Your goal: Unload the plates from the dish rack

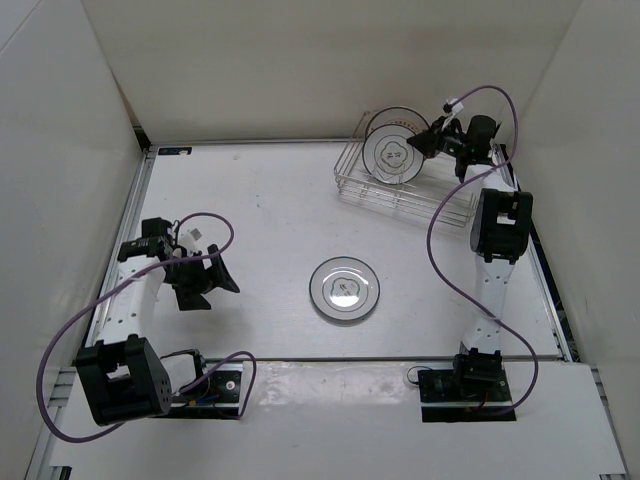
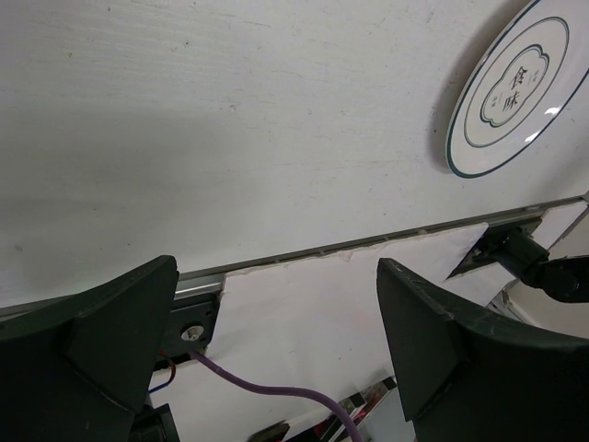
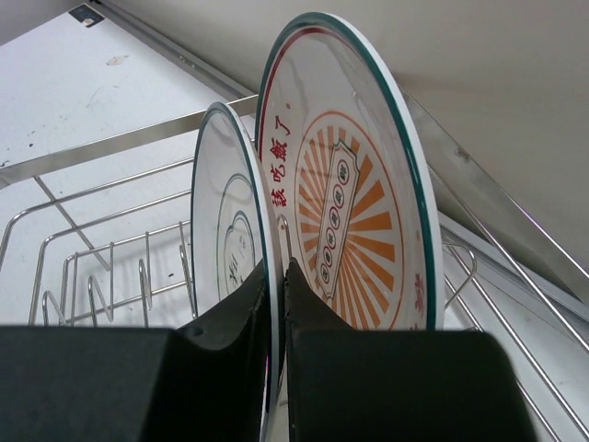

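A flat white table [image 1: 260,210] is seen from above. A silver wire dish rack [image 1: 420,203] is set at its upper right. Two plates are stood upright in it: a round white plate with grey rings [image 1: 392,156] and, just behind it, a round plate with orange rays [image 3: 354,212]. Another round ringed plate [image 1: 344,289] is laid flat mid-frame. The grey-ringed plate's rim is pinched by the right gripper [image 3: 278,276]. The left gripper [image 2: 276,276], lower left, is spread wide, and nothing is held.
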